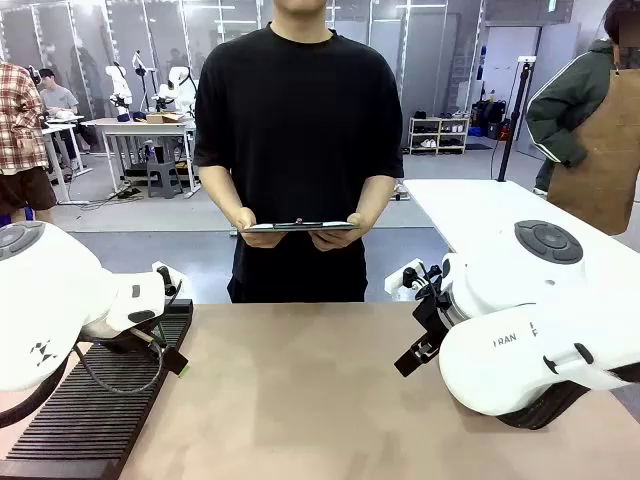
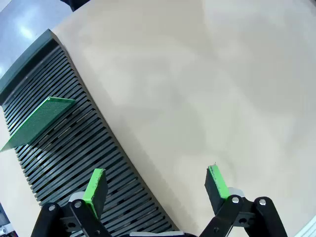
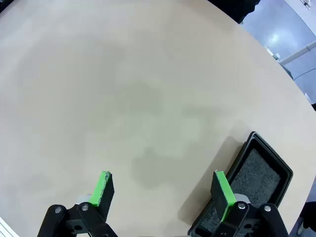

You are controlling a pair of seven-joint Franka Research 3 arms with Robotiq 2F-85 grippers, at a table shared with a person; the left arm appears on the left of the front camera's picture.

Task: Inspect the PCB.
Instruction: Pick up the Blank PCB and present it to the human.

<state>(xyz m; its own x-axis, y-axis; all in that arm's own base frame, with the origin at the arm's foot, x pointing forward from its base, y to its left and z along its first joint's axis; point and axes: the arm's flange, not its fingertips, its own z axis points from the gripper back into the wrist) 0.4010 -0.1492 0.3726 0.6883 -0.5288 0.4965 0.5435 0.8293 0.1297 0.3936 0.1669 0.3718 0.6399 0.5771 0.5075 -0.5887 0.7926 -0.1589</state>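
Left end effector (image 2: 155,173), right end effector (image 3: 162,175) gaping wide, holding nothing | PCB (image 2: 42,118) standing in slotted rack (image 2: 98,148) | appearing light, stiff, fragile | favouring grip on exposed edge

Tan table (image 1: 300,400), black slotted rack (image 1: 100,430) on its left side, black foam-lined tray (image 3: 270,154), person in black T-shirt (image 1: 297,120) opposite

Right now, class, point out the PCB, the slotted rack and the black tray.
PCB (image 2: 42,118): left wrist view, green face.
slotted rack (image 2: 84,148): left wrist view, bare ribs.
black tray (image 3: 259,175): right wrist view, bare grey floor.
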